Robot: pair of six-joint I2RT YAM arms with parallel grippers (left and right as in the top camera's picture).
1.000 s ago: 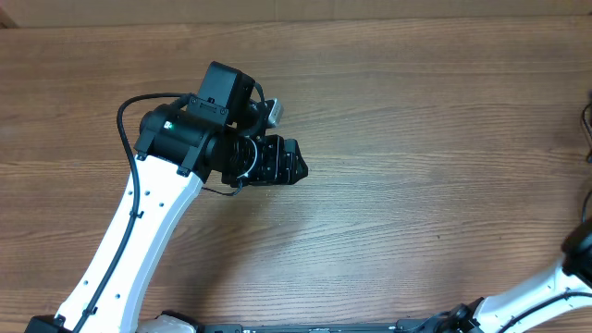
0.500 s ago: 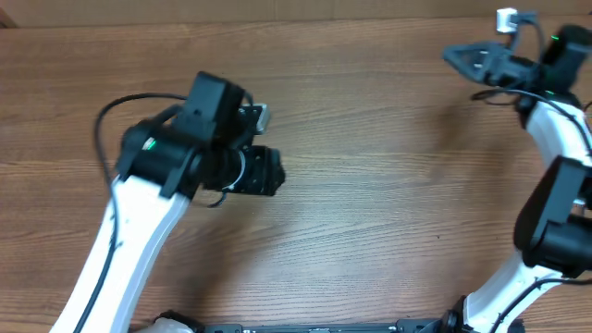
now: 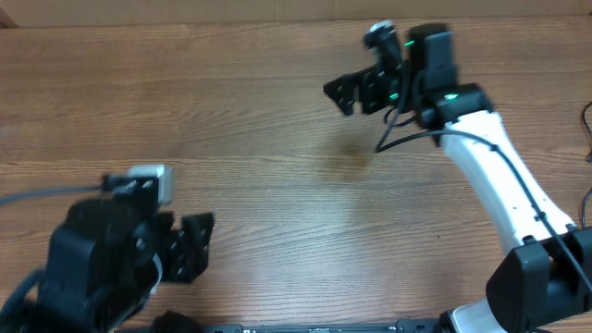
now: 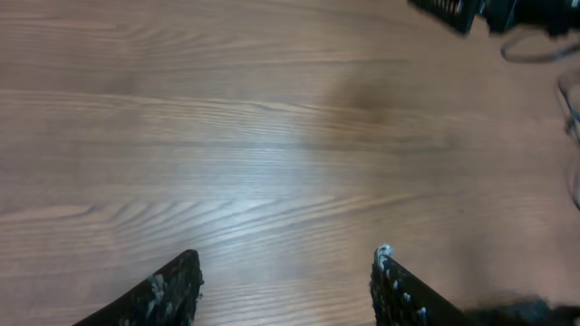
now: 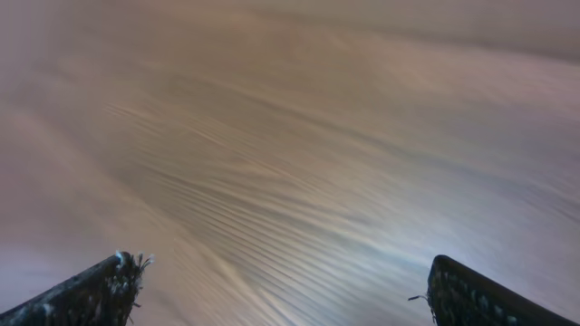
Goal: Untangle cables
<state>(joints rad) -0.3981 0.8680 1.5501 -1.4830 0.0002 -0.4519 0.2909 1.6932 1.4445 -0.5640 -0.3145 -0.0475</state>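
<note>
Cables (image 3: 586, 129) showed as thin black strands at the far right edge of the table (image 3: 277, 139), mostly out of frame, and also ran along both arms. The left gripper (image 4: 285, 272) hung part-open and empty. The right gripper (image 5: 283, 264) gaped wide, also empty. The nearer right one should probably reach over and pinch a loose plug end, not mid-loop.

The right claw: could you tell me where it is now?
Overhead view: the right claw hovers open over the table, far side, right of centre; the left claw is at near left.
</note>
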